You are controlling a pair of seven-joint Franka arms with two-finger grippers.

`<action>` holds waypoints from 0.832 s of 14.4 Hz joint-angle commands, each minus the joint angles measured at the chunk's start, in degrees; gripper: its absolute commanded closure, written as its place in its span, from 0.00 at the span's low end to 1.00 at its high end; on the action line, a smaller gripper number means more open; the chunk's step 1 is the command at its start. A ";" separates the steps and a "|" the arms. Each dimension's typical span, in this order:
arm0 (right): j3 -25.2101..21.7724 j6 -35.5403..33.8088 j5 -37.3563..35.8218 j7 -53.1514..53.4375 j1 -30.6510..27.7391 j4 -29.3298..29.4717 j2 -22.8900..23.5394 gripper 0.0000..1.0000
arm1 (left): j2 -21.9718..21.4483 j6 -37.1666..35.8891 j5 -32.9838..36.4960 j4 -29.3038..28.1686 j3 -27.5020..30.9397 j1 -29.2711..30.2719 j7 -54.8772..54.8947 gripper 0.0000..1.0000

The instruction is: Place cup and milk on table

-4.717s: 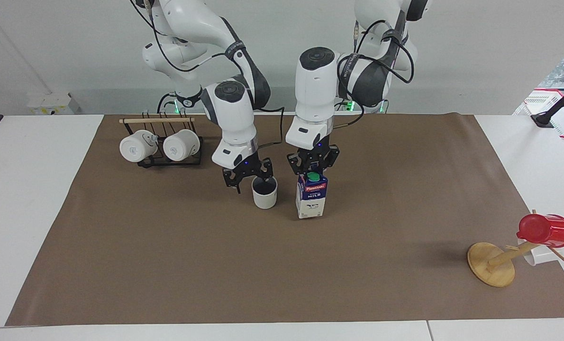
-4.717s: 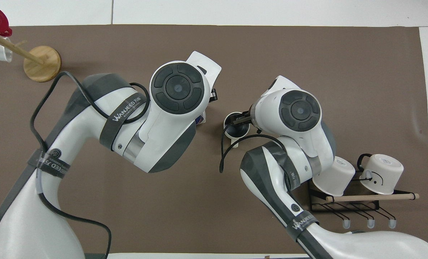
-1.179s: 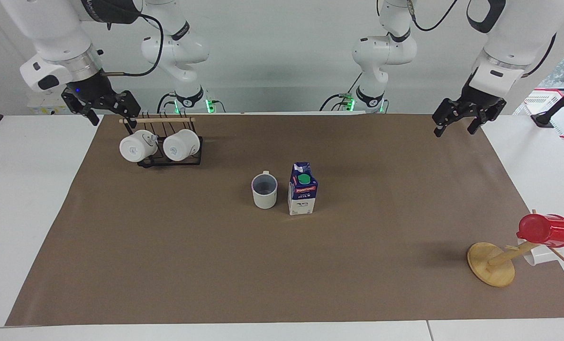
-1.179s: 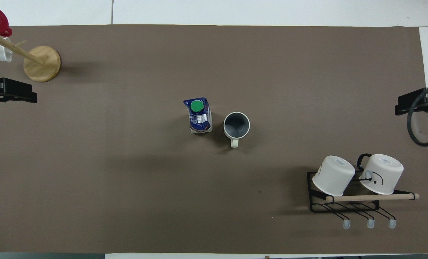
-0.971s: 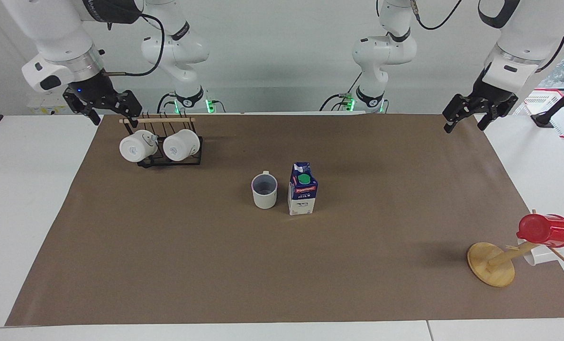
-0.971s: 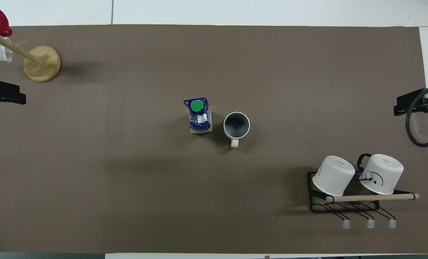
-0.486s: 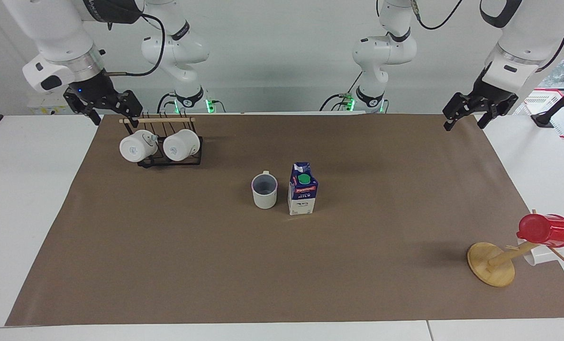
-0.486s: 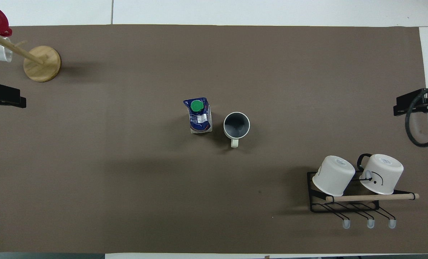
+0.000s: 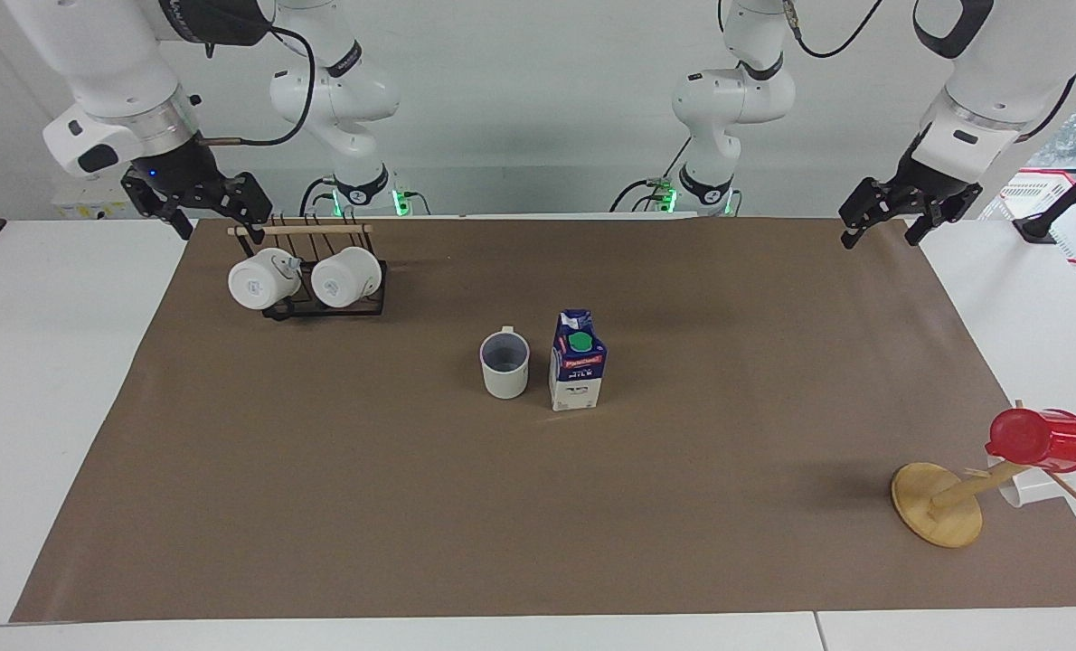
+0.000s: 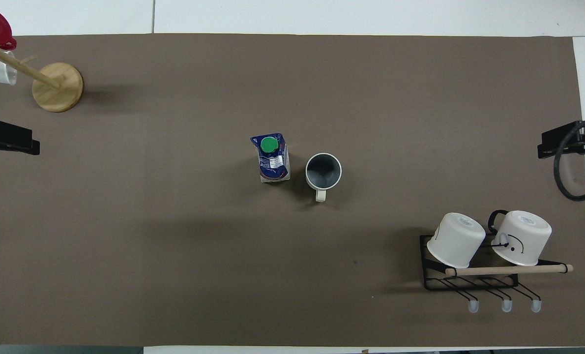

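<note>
The cup (image 9: 505, 364) and the milk (image 9: 578, 373) stand upright on the table (image 9: 321, 506), milk just beside the cup. The left gripper (image 9: 891, 220) and right gripper (image 9: 196, 206) hang spread and empty, well apart from the cup. The task looks done.

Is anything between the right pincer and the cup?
Nothing stands directly between: the right pincer hangs over the rack end, and bare sheet lies from there to the cup.

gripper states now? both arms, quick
Left gripper: open, holding nothing, raised over the table edge at its arm's end.
Right gripper: open, holding nothing, up by the mug rack.
</note>
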 commanded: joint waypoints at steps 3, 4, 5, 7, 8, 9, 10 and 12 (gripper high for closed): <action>0.01 -0.57 0.73 0.71 -0.14 0.37 0.22 0.00 | -1.21 -0.07 -0.86 -1.29 -0.27 0.57 4.32 0.00; 0.01 -0.66 0.73 0.71 -0.14 0.37 0.22 0.00 | -1.30 0.28 -0.86 -1.46 -0.27 0.57 4.32 0.00; 0.01 -0.75 0.73 0.71 -0.14 0.37 0.22 0.00 | -1.30 0.20 -0.86 -1.64 -0.18 0.57 4.32 0.00; 0.01 -0.58 0.73 0.54 -0.14 0.37 0.22 0.00 | -1.30 0.63 -0.69 -1.55 -0.27 0.57 4.32 0.00; 0.01 -0.57 0.65 0.45 -0.14 0.46 0.22 0.00 | -1.30 0.55 -0.60 -1.55 -0.27 0.57 4.23 0.00; 0.01 -0.49 0.64 0.10 -0.14 0.46 0.22 0.00 | -1.30 0.55 -0.60 -1.47 -0.36 0.57 4.06 0.00; 0.01 -0.49 0.73 0.10 -0.14 0.46 0.22 0.00 | -1.21 0.55 -0.60 -1.46 -0.36 0.48 3.88 0.00; 0.01 -0.57 0.56 -0.34 -0.23 0.55 0.31 0.00 | -1.30 0.46 -0.60 -1.46 -0.36 0.39 3.88 0.00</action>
